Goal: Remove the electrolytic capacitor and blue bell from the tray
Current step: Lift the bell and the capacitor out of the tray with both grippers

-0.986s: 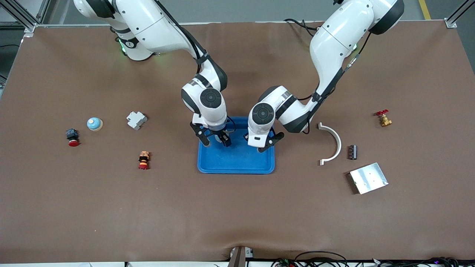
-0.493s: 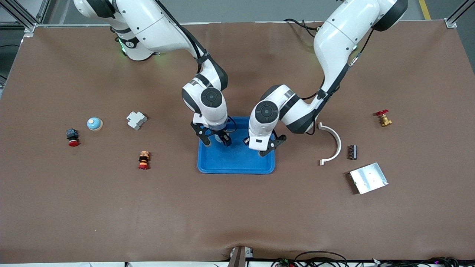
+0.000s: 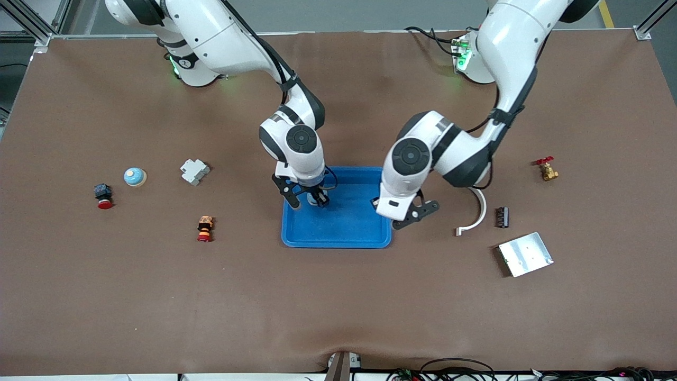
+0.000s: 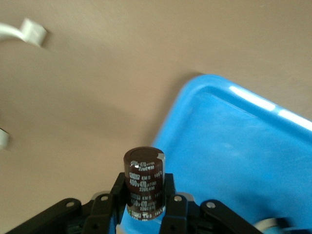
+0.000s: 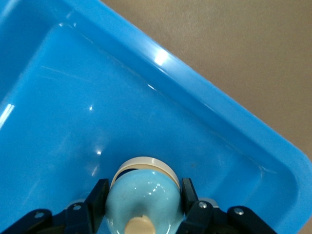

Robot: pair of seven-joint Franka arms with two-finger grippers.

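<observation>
Blue tray [image 3: 338, 233]: right tool [image 5: 141, 207], clenched on the bell [image 5: 144, 195], should lift straight while left tool [image 4: 144, 204] carries the capacitor [image 4: 144, 185] clear.

Front view: bell [image 5: 144, 197] hidden under right wrist; white bracket [image 3: 476, 214] partly behind left arm.

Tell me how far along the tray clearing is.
Done: nothing set down yet. In hand: left gripper holds the capacitor over the tray edge; right gripper is shut on the blue bell inside it. Left: carry both out and release.
</observation>
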